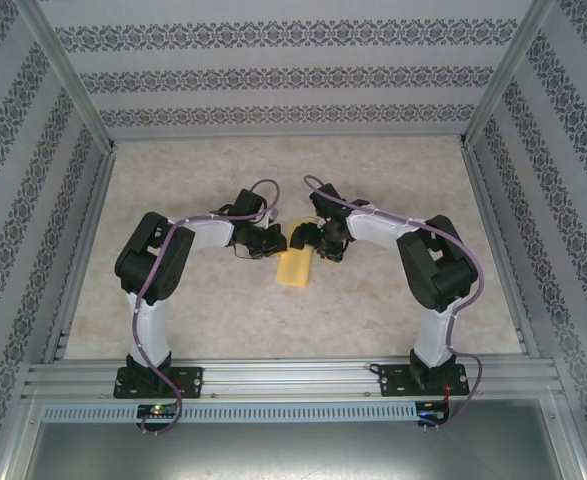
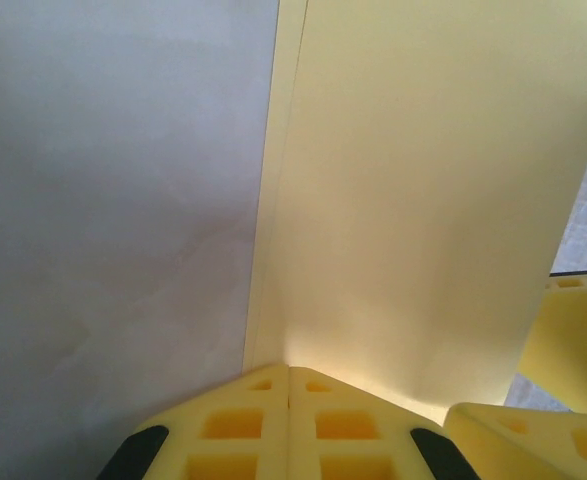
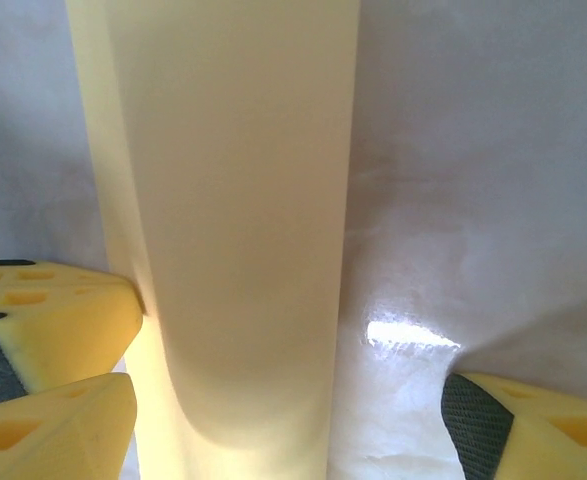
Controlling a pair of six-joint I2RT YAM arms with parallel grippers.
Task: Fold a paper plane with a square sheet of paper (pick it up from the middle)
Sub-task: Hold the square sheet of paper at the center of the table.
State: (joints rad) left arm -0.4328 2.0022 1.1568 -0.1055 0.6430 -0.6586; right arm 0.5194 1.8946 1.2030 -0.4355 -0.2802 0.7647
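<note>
The yellow-orange sheet of paper (image 1: pixel 295 268) lies folded into a narrow oblong at the table's centre, between both arms. My left gripper (image 1: pixel 277 241) meets its far left edge. In the left wrist view that gripper (image 2: pixel 289 372) is shut, its yellow fingertips pinching the paper (image 2: pixel 423 200) where a long crease ends. My right gripper (image 1: pixel 310 240) comes in from the right. In the right wrist view it (image 3: pixel 288 400) stands open, astride the raised paper (image 3: pixel 233 200), with one finger (image 3: pixel 533 430) on the bare table. The left gripper's fingers (image 3: pixel 58 315) touch the paper's left side.
The pale marbled table top (image 1: pixel 193 290) is ringed by an aluminium frame (image 1: pixel 293 378) and patterned walls. Both arms' elbows stick outward at left (image 1: pixel 148 250) and right (image 1: pixel 438 265). In the left wrist view, the right gripper's fingers (image 2: pixel 573 330) sit close by at the right.
</note>
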